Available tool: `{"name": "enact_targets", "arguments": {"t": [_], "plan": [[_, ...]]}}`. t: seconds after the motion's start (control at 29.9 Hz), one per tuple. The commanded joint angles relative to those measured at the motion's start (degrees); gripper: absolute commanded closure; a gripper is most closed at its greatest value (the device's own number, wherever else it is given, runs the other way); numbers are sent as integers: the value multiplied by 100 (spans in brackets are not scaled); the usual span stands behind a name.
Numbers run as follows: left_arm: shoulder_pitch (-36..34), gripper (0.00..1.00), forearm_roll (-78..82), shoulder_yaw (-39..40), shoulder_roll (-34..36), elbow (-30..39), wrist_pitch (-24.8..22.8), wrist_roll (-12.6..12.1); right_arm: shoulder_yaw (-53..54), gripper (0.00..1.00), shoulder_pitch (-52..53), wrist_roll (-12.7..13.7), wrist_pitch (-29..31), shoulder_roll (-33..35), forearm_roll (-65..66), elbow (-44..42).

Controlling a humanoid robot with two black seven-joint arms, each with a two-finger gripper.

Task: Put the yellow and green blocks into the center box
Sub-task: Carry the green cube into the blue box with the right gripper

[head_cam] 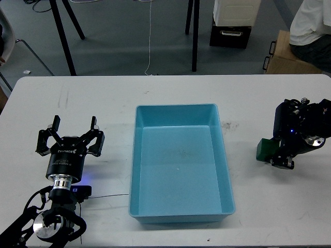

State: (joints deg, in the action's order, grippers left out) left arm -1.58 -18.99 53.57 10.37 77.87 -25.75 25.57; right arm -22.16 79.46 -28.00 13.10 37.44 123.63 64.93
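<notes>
The blue center box (223, 155) stands in the middle of the white table, with nothing showing inside it. A dark green block (264, 149) is at the tip of my right gripper (274, 156), to the right of the box. The gripper looks closed on the block and holds it just above the table. Its fingers are dark and hard to tell apart. My left gripper (72, 129) is open and empty, well to the left of the box, fingers pointing to the far side. No yellow block is in view.
Behind the table are black stand legs (64, 39), a black and white case (232, 23) on the floor, and a seated person (310, 26) at the far right. A thin black cable (111, 196) runs from my left arm towards the box.
</notes>
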Motion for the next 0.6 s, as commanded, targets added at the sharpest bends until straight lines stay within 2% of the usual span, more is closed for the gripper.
{"name": "enact_targets", "arguments": {"t": [0.0,0.23,0.57], "plan": [[-17,0,0,5,9,0,0,0,395,91,429,0,-9,18,-181,29],[-140,0,9,13,18,0,61,0,572,91,1177,0,17,-183,-707,160],[-501,0,18,75,97,-9,211,0,55,91,1362,0,61,-1914,-1166,248]]}}
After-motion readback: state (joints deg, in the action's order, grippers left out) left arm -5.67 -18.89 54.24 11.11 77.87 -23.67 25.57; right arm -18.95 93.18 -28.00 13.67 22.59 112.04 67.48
